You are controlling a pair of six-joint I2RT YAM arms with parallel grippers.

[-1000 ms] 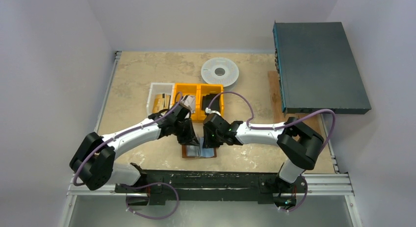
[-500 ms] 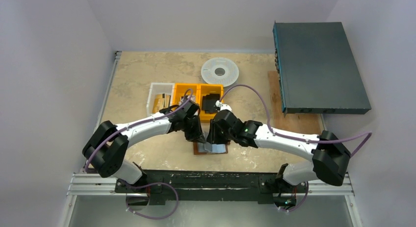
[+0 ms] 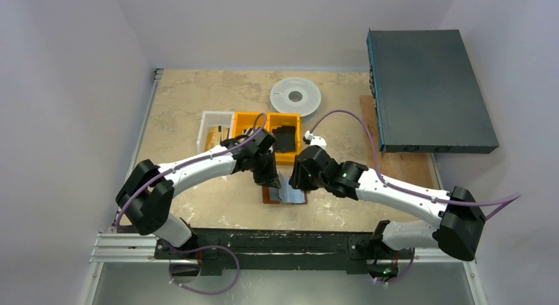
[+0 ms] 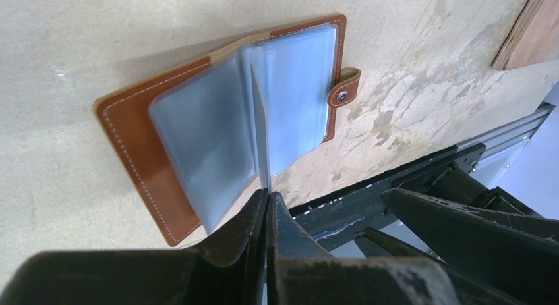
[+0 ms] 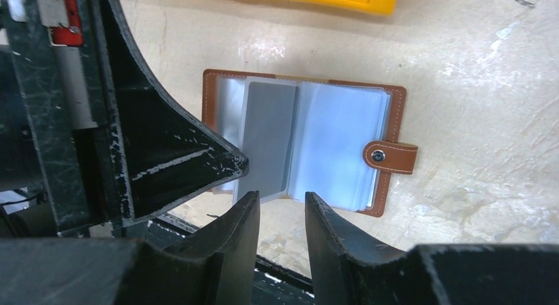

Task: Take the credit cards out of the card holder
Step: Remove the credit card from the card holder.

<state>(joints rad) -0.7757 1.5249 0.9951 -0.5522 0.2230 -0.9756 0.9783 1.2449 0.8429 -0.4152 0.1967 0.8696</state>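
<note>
Left gripper and right gripper crowd the card holder — 2 orange bins just behind, metal rail in front; bare tabletop either side.

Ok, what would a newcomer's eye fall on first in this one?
The brown card holder lies open by the table's near edge. The left hand pinches one clear sleeve of it upright, and the right hand hovers close by, fingers apart and empty. Behind them sit bright orange bins, with a big dark box at far right.
</note>
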